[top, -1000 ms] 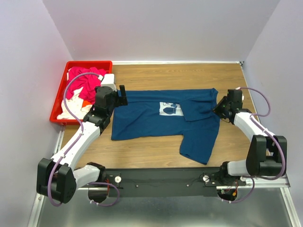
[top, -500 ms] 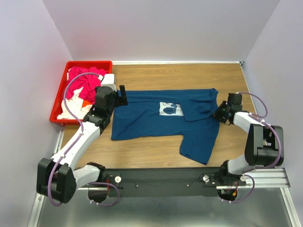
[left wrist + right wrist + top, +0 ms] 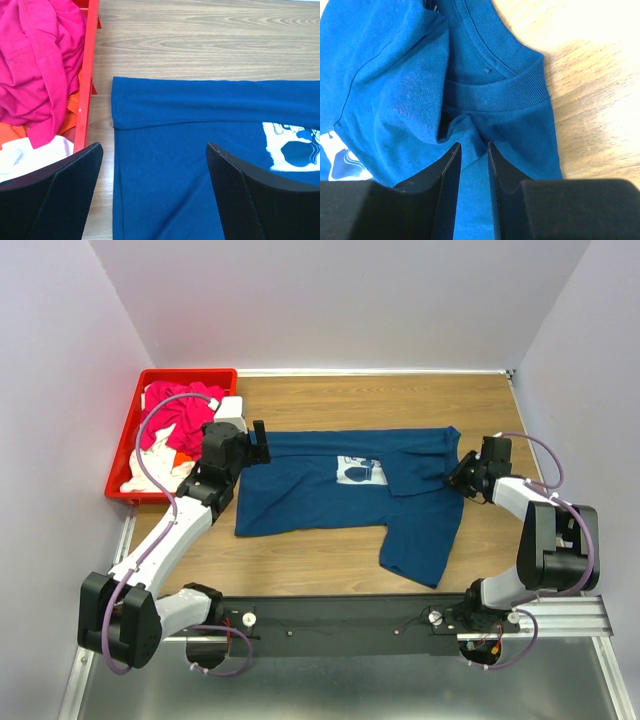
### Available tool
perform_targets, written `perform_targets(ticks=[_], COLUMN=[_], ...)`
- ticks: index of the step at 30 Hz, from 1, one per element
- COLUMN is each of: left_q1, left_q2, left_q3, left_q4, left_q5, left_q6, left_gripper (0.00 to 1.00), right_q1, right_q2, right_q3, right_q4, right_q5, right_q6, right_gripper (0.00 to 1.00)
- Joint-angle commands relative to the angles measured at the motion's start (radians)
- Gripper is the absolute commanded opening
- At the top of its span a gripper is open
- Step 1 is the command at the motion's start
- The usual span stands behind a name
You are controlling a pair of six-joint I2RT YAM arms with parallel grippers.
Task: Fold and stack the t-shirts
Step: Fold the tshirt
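- The right gripper (image 3: 471, 150) is closing on a raised ridge of the navy t-shirt (image 3: 385, 90), just below its ribbed collar (image 3: 495, 97).
- The left gripper (image 3: 154, 152) hangs with jaws wide apart over the shirt's opposite edge, holding nothing.
- The shirt lies mostly flat in the middle of the table (image 3: 400, 400), one side folded over.
- The pink, orange and white shirts (image 3: 35, 60) sit heaped in the red crate (image 3: 122, 445).
- I judge the cloth light, limp and not slippery. It will sag, so doubled edges or seams suit a pinch.
- The white chest print (image 3: 290, 145) shows a blue figure, with no readable writing.
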State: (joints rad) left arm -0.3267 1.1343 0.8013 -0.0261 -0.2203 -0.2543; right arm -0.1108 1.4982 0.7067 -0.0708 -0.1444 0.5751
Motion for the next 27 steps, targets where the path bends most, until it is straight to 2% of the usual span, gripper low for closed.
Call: perform_targets(ticks=[1, 4, 8, 10, 11, 13, 27], left_q1=[0.002, 0.002, 0.002, 0.002, 0.002, 0.002, 0.002], left_q2=[0.008, 0.008, 0.010, 0.012, 0.012, 0.012, 0.012], left_q3=[0.013, 0.012, 0.012, 0.013, 0.015, 0.015, 0.015], left_q4=[0.000, -0.001, -0.001, -0.003, -0.003, -0.003, -0.003], left_q5=[0.029, 0.029, 0.032, 0.035, 0.035, 0.036, 0.045], left_q6=[0.003, 0.001, 0.001, 0.001, 0.001, 0.001, 0.000], left_gripper=[0.91, 0.91, 0.91, 0.91, 0.91, 0.91, 0.91], right_q1=[-0.004, -0.004, -0.003, -0.004, -0.003, -0.003, -0.003], right_q2=[0.031, 0.056, 0.059, 0.050, 0.042, 0.008, -0.303], right_q3=[-0.024, -0.032, -0.038, -0.039, -0.042, -0.050, -0.171], right_q4=[0.035, 0.057, 0.062, 0.062, 0.062, 0.060, -0.090], right_q5=[-0.014, -0.011, -0.021, -0.017, -0.015, -0.012, -0.113], right_q6=[-0.006, -0.003, -0.007, -0.012, -0.012, -0.012, 0.068], right_gripper=[0.35, 0.33, 0.25, 0.17, 0.06, 0.01, 0.01])
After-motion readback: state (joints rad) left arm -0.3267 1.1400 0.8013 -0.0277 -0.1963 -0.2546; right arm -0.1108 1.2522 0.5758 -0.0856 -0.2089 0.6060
